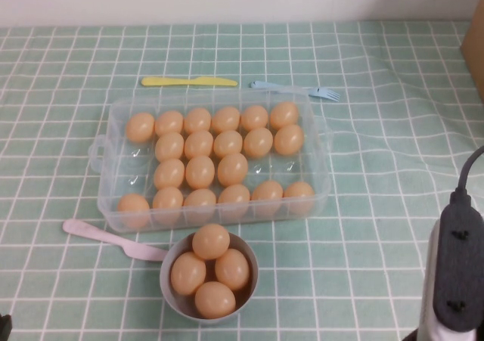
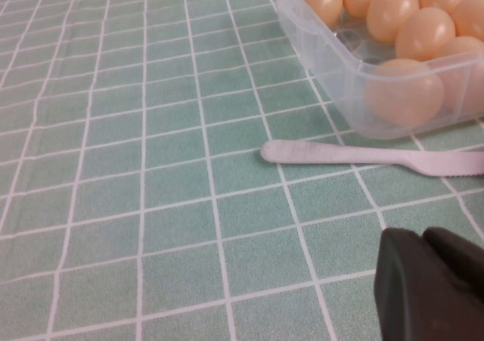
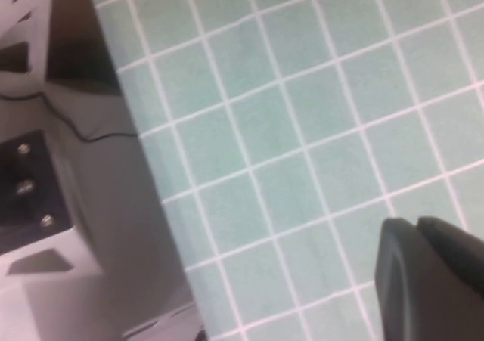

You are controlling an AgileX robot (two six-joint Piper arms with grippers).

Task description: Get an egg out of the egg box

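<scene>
Left end effector sits low over bare green checked worktop, near the pink plastic knife; its fingers are together. Clear plastic rectangular egg box is mid-worktop, rows of smooth orange-tan eggs in its cups, a few cups bare. Yellow knife and blue fork lie just behind it. Small round grey bowl just in front holds four eggs. Right end effector hangs over the worktop's right edge, fingers together, holding nothing.
</scene>
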